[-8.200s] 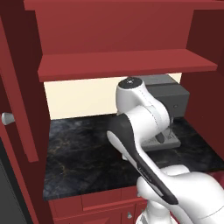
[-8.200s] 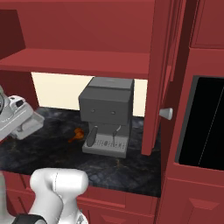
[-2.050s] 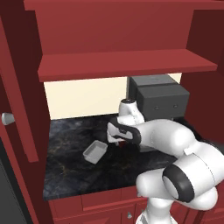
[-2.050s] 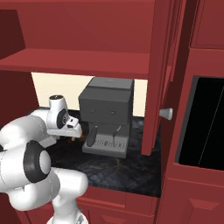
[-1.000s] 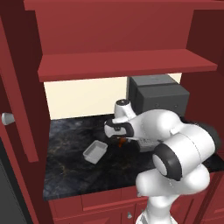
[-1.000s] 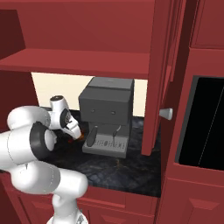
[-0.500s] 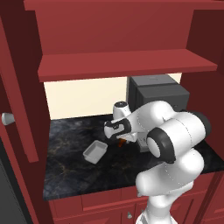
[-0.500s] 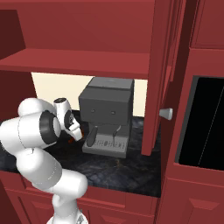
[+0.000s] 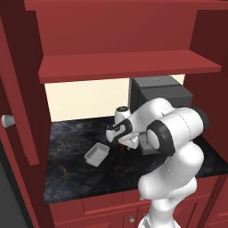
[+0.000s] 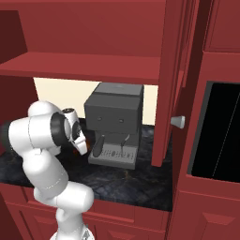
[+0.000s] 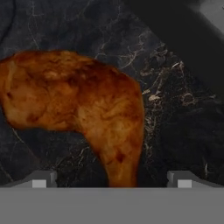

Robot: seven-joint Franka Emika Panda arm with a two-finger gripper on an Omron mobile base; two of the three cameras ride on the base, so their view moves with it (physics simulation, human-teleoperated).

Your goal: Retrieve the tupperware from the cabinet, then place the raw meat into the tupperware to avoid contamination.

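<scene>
Tupperware (image 9: pixel 97 154) lying on the counter (image 9: pixel 67 173), left of the raw meat (image 11: pixel 83 109). Raw meat on the counter too, just left of the boxy machine (image 10: pixel 115 123). Cabinet shelf (image 9: pixel 124 67) overhead. Gripper (image 11: pixel 111 179) directly over the meat, fingertips either side.

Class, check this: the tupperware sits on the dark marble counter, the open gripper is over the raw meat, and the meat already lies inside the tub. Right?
Not quite. The raw meat lies on the bare counter, not in the tupperware, which sits apart and empty in the left base view. The hand view shows the meat between the open gripper's fingertips.
</scene>
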